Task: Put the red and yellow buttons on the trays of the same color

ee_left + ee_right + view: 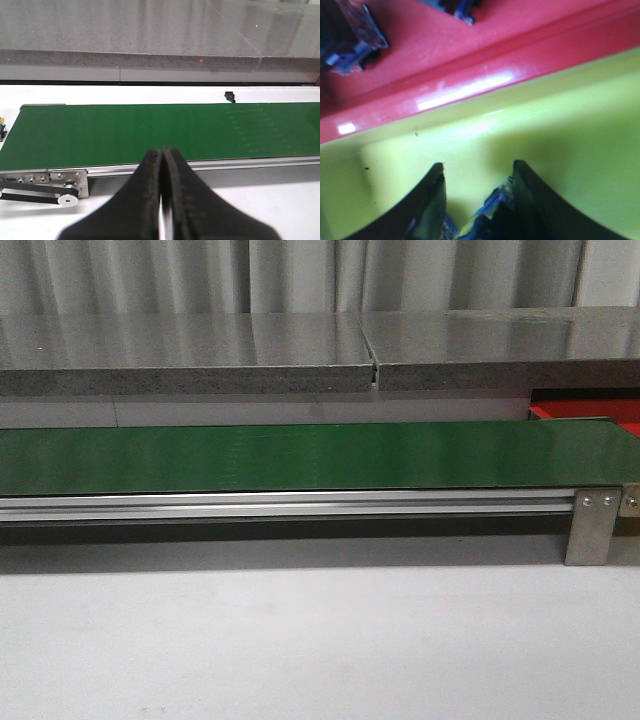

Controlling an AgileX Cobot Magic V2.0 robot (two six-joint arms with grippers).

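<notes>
In the right wrist view my right gripper (477,172) hangs low over a yellow tray (570,125). Between its jaws, which stand part way apart, sits the dark and blue body of a button (492,215); its cap is hidden. The red tray (420,45) lies right beside the yellow one, rim to rim, and holds two more dark-bodied buttons (350,35) (457,10), cut off by the frame's edge. A corner of the red tray (590,415) shows at the far right of the front view. My left gripper (161,150) is shut and empty, in front of the green belt (150,132).
The long green belt (300,455) on its aluminium frame (590,525) runs across the table, with a grey stone ledge (300,355) behind it. The belt's drive pulley (65,199) sits at its left end. A small black part (229,96) lies behind the belt.
</notes>
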